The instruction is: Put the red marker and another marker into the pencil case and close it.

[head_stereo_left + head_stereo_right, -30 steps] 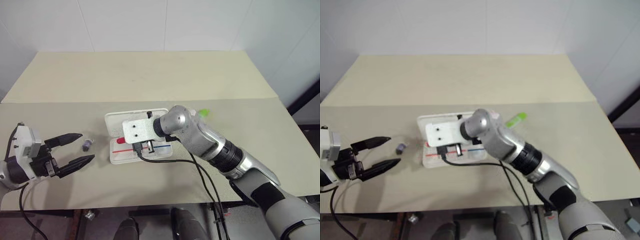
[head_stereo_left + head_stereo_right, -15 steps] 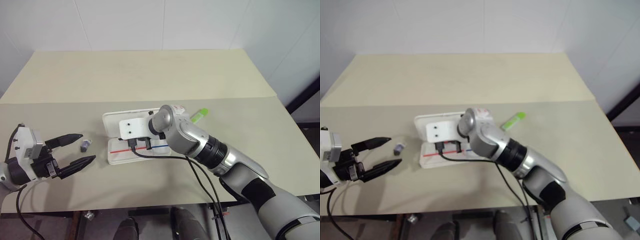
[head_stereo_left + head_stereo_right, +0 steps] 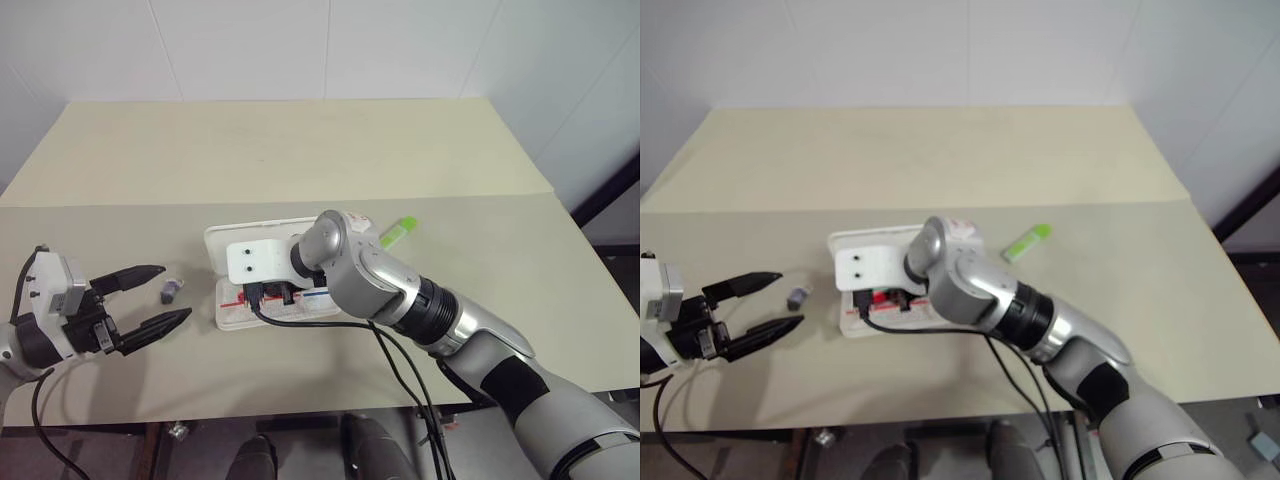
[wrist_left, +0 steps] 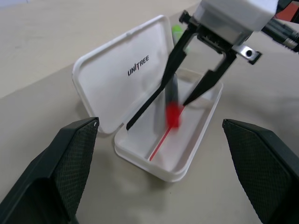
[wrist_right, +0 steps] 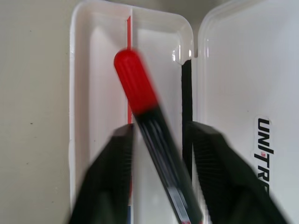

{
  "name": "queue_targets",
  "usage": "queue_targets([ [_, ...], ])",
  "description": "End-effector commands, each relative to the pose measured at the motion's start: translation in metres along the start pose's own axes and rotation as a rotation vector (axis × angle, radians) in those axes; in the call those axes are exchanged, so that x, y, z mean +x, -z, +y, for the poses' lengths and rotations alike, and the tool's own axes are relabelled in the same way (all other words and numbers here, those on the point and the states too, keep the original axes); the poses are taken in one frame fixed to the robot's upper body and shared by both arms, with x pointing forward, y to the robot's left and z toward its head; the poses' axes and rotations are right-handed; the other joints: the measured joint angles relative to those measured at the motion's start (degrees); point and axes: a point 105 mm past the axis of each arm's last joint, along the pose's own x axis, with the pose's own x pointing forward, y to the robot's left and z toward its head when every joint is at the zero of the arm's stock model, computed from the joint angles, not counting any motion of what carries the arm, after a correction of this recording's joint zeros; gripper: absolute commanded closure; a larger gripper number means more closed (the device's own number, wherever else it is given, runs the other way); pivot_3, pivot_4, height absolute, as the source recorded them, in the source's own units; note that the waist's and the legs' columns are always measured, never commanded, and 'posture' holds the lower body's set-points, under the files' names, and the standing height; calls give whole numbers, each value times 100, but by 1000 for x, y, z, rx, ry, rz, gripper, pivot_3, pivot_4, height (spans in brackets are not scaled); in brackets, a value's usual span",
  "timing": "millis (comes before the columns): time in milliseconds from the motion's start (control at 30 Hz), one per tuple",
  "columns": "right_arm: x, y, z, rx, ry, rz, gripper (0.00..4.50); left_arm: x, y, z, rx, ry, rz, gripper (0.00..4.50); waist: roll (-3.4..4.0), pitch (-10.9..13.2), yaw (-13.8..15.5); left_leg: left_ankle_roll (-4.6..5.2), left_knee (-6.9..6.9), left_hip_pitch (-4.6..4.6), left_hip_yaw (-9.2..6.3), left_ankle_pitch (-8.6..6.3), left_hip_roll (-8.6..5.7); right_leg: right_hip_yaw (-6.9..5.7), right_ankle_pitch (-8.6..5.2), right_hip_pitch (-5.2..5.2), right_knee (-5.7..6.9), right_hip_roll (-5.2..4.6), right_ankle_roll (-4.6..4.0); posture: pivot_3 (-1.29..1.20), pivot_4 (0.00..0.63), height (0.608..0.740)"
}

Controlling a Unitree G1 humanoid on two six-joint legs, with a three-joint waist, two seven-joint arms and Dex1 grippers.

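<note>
The right gripper [image 4: 187,91] hangs over the tray of the open pencil case [image 4: 140,74], fingers parted with the red marker [image 5: 140,100] slanting between them, clear of both, red end toward the tray. The left gripper [image 3: 160,297] waits open, well off to the side. A small dark cap [image 3: 171,291] lies just beyond it; a green marker [image 3: 397,232] rests beside the case's far end. The beige bench [image 3: 300,150] meets white walls.
</note>
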Motion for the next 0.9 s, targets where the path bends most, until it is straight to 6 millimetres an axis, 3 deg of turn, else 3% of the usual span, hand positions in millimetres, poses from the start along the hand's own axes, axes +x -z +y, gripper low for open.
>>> queue_targets([
  [33, -3, -10, -4, -33, 26, -29, 352, 0, -6, 0, 23, -3, -22, 0, 0, 0, -3, 0, 0, 0, 0, 0, 0, 0, 0, 0, 0, 0, 1, 0, 150, 740],
  [67, -2, -10, -4, -35, 27, -31, 15, 0, -6, 0, 23, -3, -24, 0, 0, 0, -3, 0, -1, 0, 0, 0, 0, 0, 1, -1, 0, 0, 2, 0, 150, 740],
  [267, -5, -15, -2, -50, 12, -87, 15, 1, -6, 0, 22, -6, -30, 0, 0, 0, -4, -1, -1, -2, 0, -3, 0, 0, 1, -2, -1, 0, 6, 0, 150, 740],
  [433, -24, -15, 15, -65, -102, -215, 15, 3, -6, -1, 21, -4, -35, 0, 0, 0, 8, 0, 0, -9, -2, -5, 0, -4, 5, -3, -3, -1, 18, 0, 150, 740],
  [633, -46, 16, 26, -77, -189, -228, 15, 6, -5, 0, 19, 3, -41, 0, -1, -1, 27, 3, 10, -30, -15, -6, 0, -18, 12, -3, -20, -3, 33, 0, 150, 740],
  [900, -56, 64, 14, -119, -179, -103, 15, 12, -5, 2, 19, 14, -52, 0, 1, 1, 11, 4, 8, -31, -15, -7, 1, -18, 11, -9, -19, 0, 31, 0, 150, 740],
])
